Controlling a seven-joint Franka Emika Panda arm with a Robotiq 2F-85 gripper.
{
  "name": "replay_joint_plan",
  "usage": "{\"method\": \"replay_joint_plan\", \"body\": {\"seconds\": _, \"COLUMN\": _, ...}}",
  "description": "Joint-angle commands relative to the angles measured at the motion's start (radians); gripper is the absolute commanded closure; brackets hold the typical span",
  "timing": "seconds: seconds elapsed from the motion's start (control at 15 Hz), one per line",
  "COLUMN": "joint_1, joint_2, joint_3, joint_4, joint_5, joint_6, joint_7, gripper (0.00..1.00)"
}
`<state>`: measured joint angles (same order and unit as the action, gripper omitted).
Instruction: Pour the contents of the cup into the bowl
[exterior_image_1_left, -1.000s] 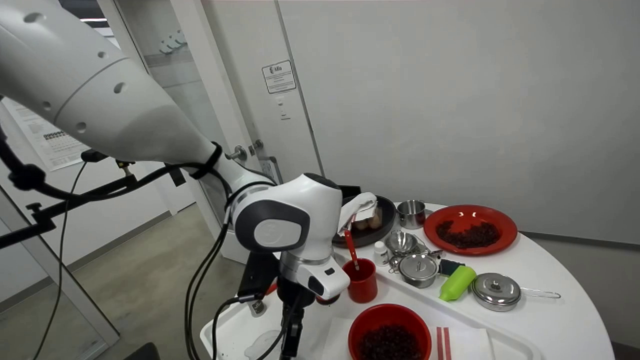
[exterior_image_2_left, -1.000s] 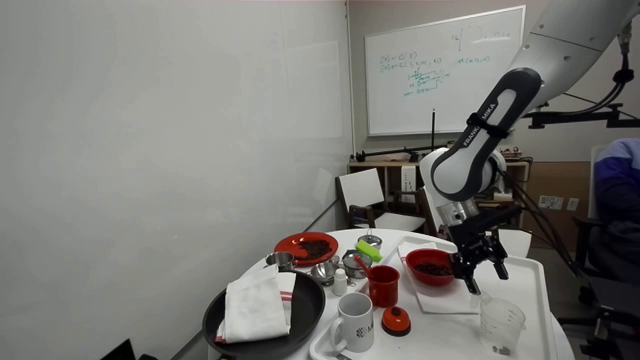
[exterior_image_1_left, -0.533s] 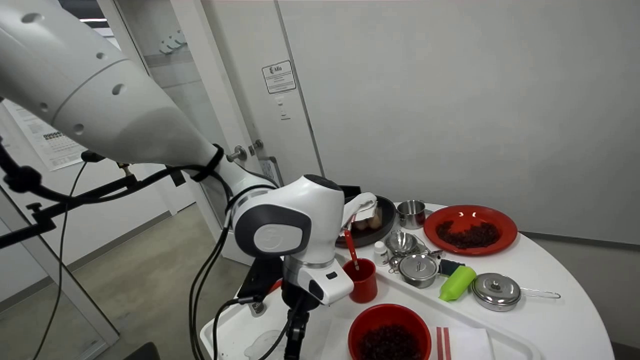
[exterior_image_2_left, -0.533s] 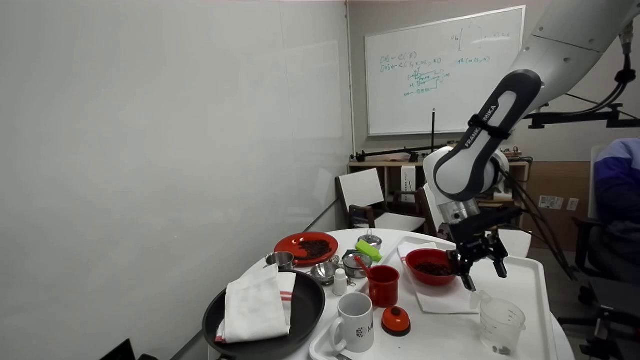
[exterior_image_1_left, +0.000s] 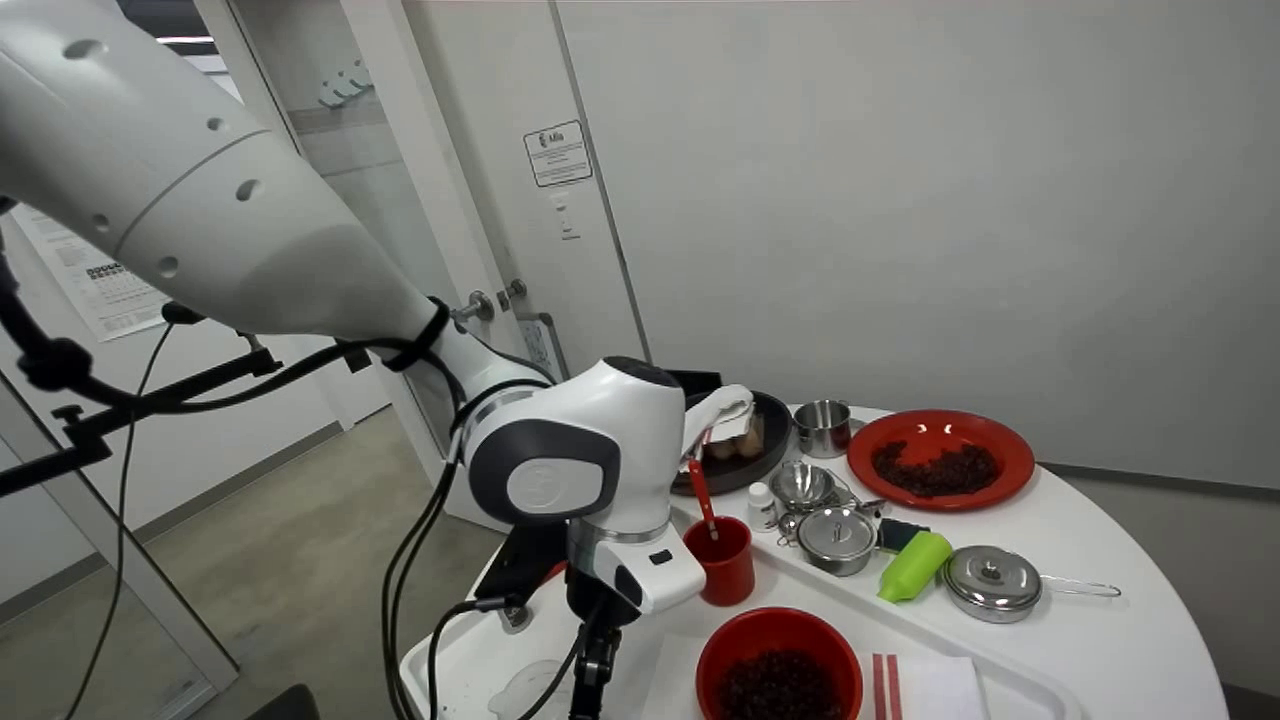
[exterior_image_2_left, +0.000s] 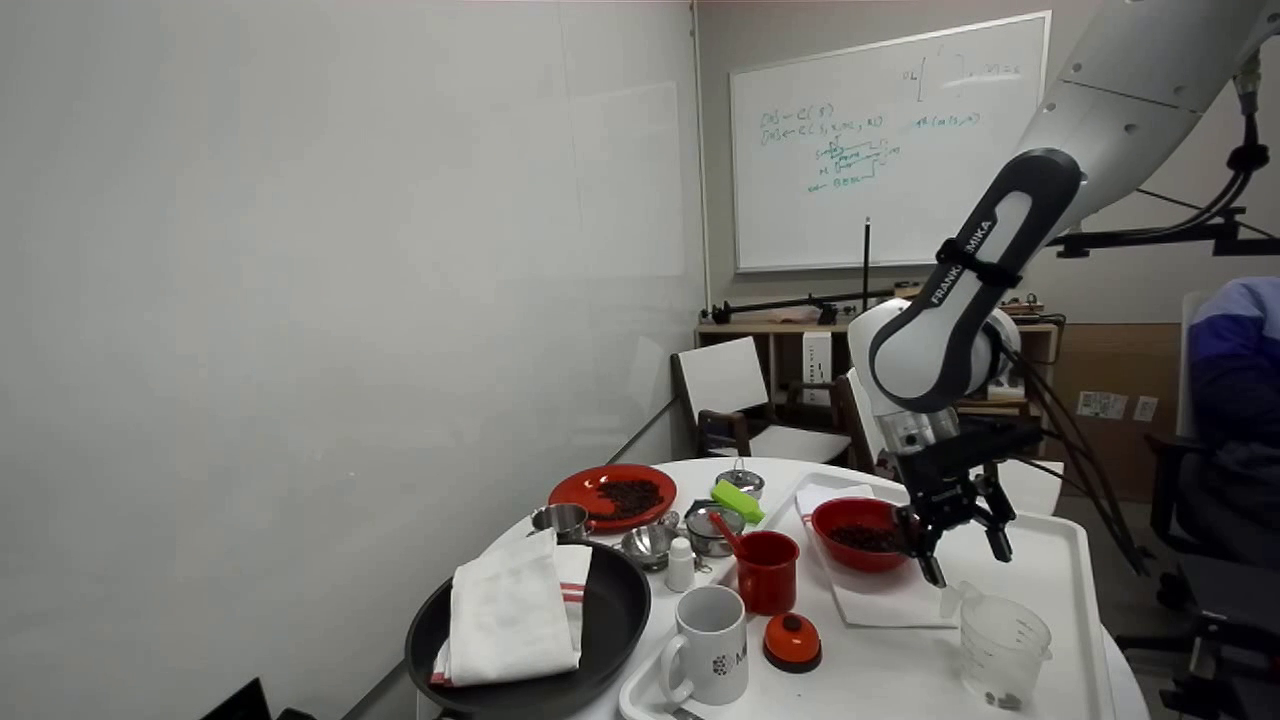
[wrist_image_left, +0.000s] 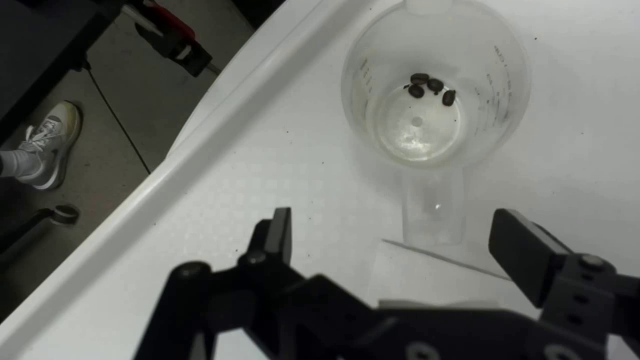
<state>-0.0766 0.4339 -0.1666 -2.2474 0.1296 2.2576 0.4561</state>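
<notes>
On tray (exterior_image_2_left: 1070, 600), scale-printed cup (exterior_image_2_left: 1003, 650), claw (exterior_image_2_left: 968, 564) parted nearby, arm (exterior_image_2_left: 1055, 190) lettered FRANKA EMIKA

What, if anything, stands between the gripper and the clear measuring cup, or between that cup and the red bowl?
Nothing visible lies between the open gripper and the clear measuring cup. Toward the red bowl there is only the flat white cloth, which likely won't obstruct.

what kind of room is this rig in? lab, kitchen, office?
Probably a lab or office room rather than a real kitchen: there's a whiteboard with handwritten green notes, a posted sign, and a robot arm.
</notes>
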Motion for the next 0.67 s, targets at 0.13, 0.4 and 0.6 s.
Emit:
{"method": "replay_joint_plan", "body": {"seconds": 0.13, "joint_1": 0.004, "joint_2": 0.013, "joint_3": -0.002, "joint_4": -0.004, "joint_5": 0.006, "joint_6": 0.015, "joint_7": -0.007, "gripper": 0.29}}
{"method": "replay_joint_plan", "body": {"seconds": 0.4, "joint_1": 0.002, "joint_2": 0.014, "joint_3": 0.001, "joint_4": 0.000, "joint_5": 0.007, "joint_6": 0.007, "joint_7": -0.021, "gripper": 0.52}}
{"method": "replay_joint_plan", "body": {"seconds": 0.6, "joint_1": 0.001, "joint_2": 0.015, "joint_3": 0.002, "joint_4": 0.002, "joint_5": 0.006, "joint_6": 0.000, "joint_7": -0.026, "gripper": 0.75}}
